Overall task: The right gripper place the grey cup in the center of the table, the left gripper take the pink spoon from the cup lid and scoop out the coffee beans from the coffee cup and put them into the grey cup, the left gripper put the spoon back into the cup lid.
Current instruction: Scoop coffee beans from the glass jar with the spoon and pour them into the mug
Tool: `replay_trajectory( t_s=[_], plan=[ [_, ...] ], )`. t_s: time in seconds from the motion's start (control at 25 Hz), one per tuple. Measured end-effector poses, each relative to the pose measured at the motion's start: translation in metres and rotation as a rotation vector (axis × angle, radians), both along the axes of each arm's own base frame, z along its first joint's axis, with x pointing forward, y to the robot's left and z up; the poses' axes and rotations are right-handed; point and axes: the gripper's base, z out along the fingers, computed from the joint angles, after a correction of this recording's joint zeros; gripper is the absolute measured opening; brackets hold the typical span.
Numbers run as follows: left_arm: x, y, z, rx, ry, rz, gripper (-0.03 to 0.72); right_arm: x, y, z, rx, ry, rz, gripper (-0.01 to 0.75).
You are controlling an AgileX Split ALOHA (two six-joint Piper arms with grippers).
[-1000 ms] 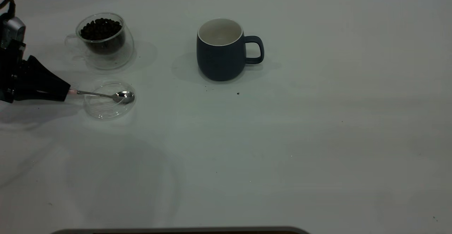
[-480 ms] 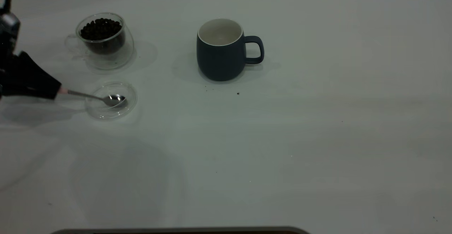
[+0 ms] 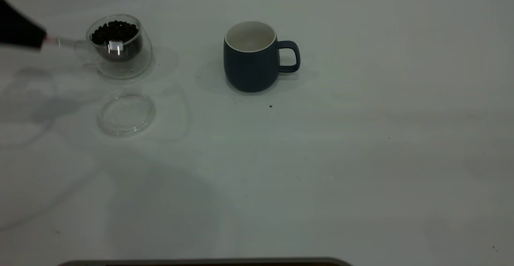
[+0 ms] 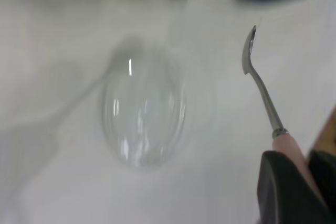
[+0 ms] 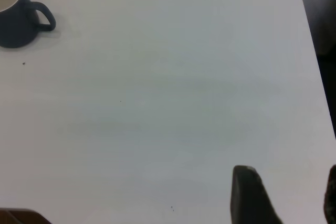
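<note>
The left gripper (image 3: 38, 39) is clamped on the pink spoon (image 4: 262, 90) by its handle, the bowl raised beside the coffee cup (image 3: 119, 45) (lid (image 3: 126, 113) lies bare). The right gripper (image 5: 286, 195) stands parted, holding nothing, well apart from the grey cup (image 3: 251, 56).

The white tabletop (image 3: 361, 157) was viewed steeply from above, closer from both wrists, the slate-blue ceramic mug (image 3: 251, 57) shared.

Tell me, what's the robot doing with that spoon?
The left claw grips the pink spoon by its handle and holds it by the glass coffee cup full of coffee beans. The glass cup lid lies empty on the table. The grey cup waits mid-table, no beans visible inside. The right claw idles, open.
</note>
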Motion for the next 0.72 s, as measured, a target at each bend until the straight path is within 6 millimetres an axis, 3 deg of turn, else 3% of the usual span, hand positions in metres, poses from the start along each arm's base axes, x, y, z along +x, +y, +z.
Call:
replay_trajectory(
  t_s=[0.16,0.32,0.44,0.72],
  plan=[
    [0.024,0.006,0.029,-0.016,-0.130,0.052,0.117,0.000,0.000,0.000,0.000,0.000,0.000,0.374],
    [0.032,0.009,0.039,-0.005,-0.173,0.062,0.117,0.000,0.000,0.000,0.000,0.000,0.000,0.374],
    [0.035,0.012,0.031,0.028,-0.171,0.099,0.117,0.000,0.000,0.000,0.000,0.000,0.000,0.374],
    [0.038,0.015,-0.010,0.056,-0.107,0.154,0.117,0.000,0.000,0.000,0.000,0.000,0.000,0.374]
  ],
)
